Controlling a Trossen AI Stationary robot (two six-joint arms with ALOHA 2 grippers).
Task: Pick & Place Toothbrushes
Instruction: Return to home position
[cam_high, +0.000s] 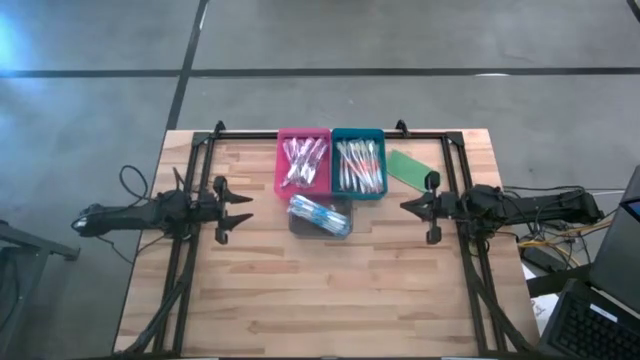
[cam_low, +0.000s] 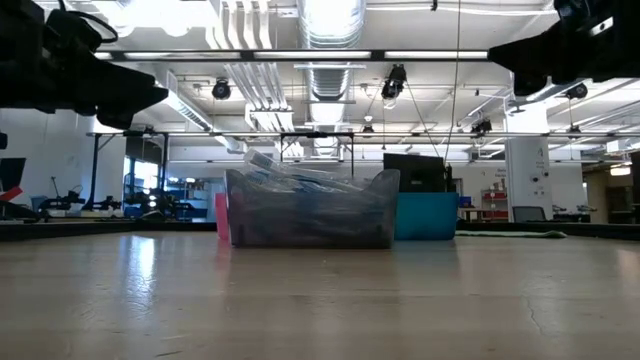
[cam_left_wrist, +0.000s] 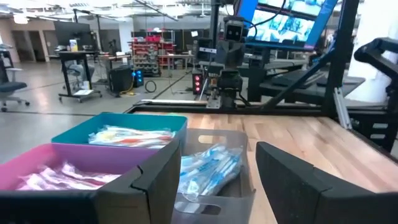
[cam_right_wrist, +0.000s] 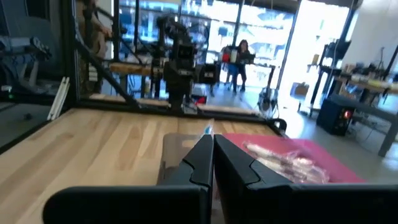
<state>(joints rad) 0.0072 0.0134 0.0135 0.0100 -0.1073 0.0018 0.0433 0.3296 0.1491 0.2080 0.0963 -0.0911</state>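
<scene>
Both arms hang clear above the wooden table (cam_high: 330, 290), one on each side, and neither is carrying anything. The left gripper (cam_high: 243, 208) sits out on the left of the table, pointing in toward the bins with its fingers spread wide; its wrist view shows a broad gap between them. Opposite it, the right gripper (cam_high: 405, 206) hovers just beside the flat green piece (cam_high: 408, 168), with its fingers pressed together and nothing between them. Now the toothbrushes: they are all sorted into three bins in the middle. One bunch (cam_high: 303, 160) lies in the pink bin (cam_high: 280, 165) at the far edge. Another, with orange accents (cam_high: 358, 165), fills the blue bin (cam_high: 383, 165), which touches the pink one's side. A blue-accented heap (cam_high: 320, 213) is piled in the transparent gray bin (cam_high: 300, 228), which stands just in front of that pair. In the low view the gray bin sits foremost, with pink and blue walls showing on either side behind it.
</scene>
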